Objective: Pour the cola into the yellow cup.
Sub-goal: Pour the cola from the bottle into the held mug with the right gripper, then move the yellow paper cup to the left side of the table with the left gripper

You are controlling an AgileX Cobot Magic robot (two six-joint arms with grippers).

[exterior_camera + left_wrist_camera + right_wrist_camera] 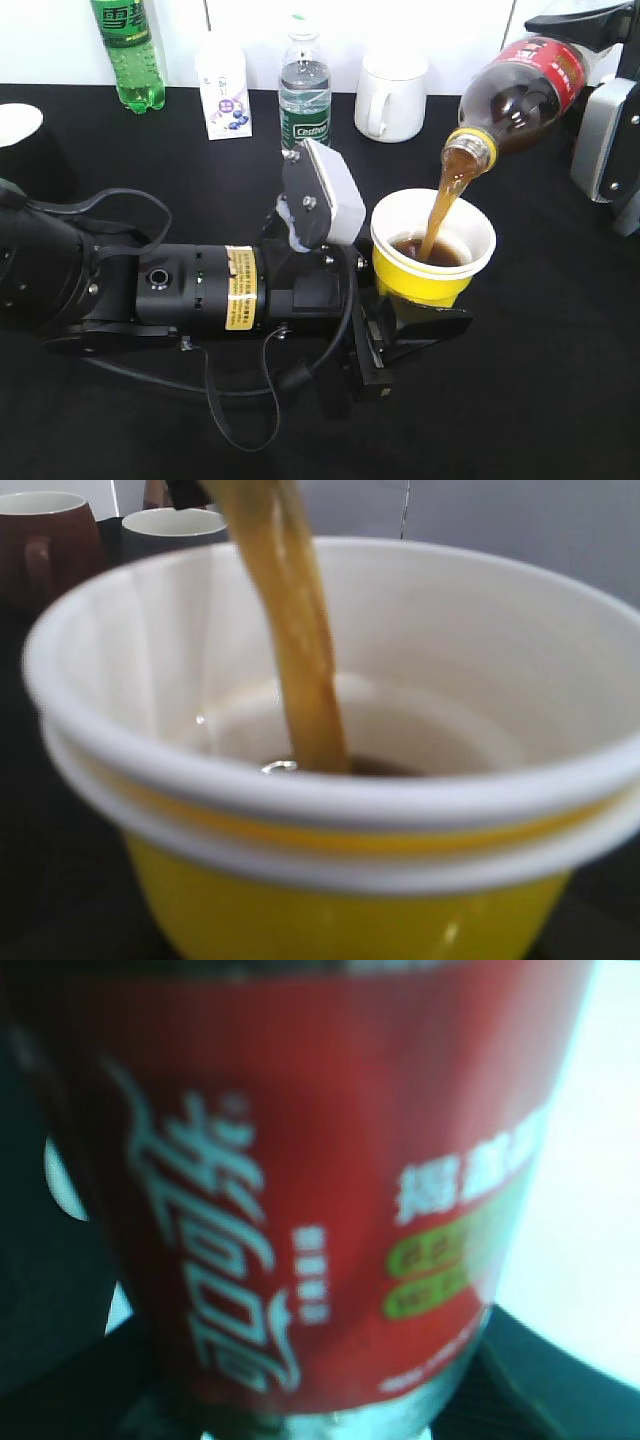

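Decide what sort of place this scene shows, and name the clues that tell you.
Probably a robot lab's test bench, not a kitchen: a black-covered table, drinks lined along a plain white wall, and a gripper steadying the yellow cup while the cola pours.

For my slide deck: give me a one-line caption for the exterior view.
Right gripper tips the cola bottle, pouring into the yellow cup held by the left gripper.

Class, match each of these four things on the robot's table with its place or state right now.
Things:
1. cola bottle
2. yellow cup
3. white mug
4. green soda bottle

Places or states:
A. upright at the far left back
B. tilted, pouring
C. receiving a brown stream
D. standing behind the cup, untouched

Pairs: 1-B, 2-C, 3-D, 4-A
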